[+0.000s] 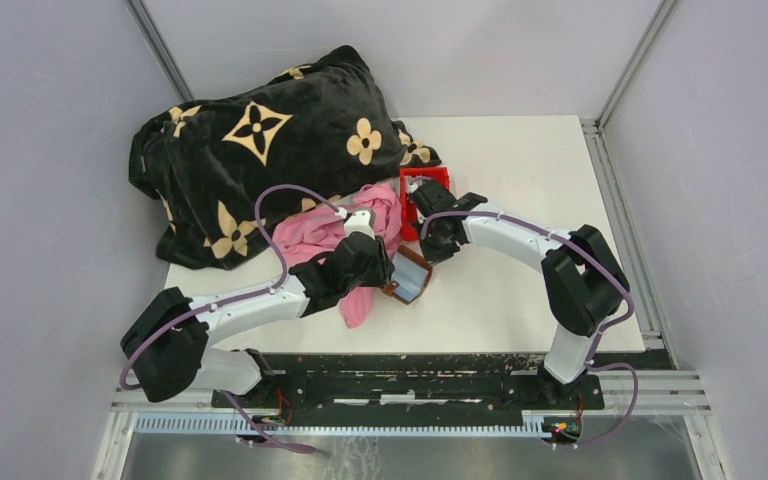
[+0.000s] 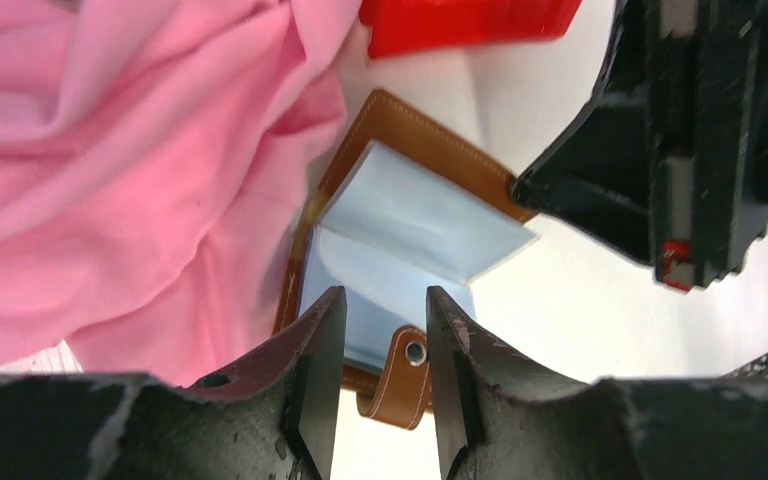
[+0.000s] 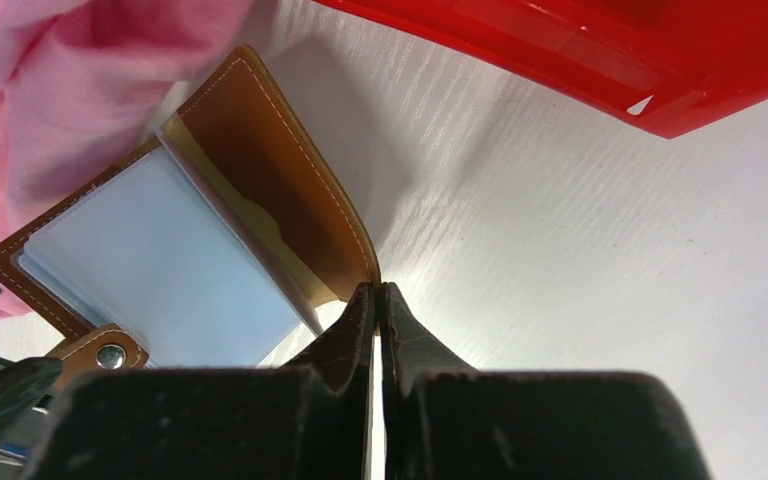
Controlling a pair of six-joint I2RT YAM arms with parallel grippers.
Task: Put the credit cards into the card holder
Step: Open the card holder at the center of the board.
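The brown card holder (image 1: 410, 281) lies open on the white table beside the pink cloth, its pale clear pockets (image 2: 410, 215) facing up. My right gripper (image 3: 377, 290) is shut on the edge of its raised brown cover (image 3: 290, 190), holding that flap up. My left gripper (image 2: 385, 315) hovers over the near edge with jaws apart, and the snap tab strap (image 2: 412, 375) sits between the fingers with a gap showing. In the top view both grippers (image 1: 388, 267) (image 1: 428, 249) meet at the holder. A grey patch in the red bin (image 1: 438, 178) is too small to tell as credit cards.
The pink cloth (image 1: 320, 235) lies bunched just left of the holder, under my left arm. A black blanket with tan flower prints (image 1: 260, 140) fills the back left. The red bin (image 3: 580, 50) stands just behind the holder. Bare white table (image 1: 520, 170) lies to the right.
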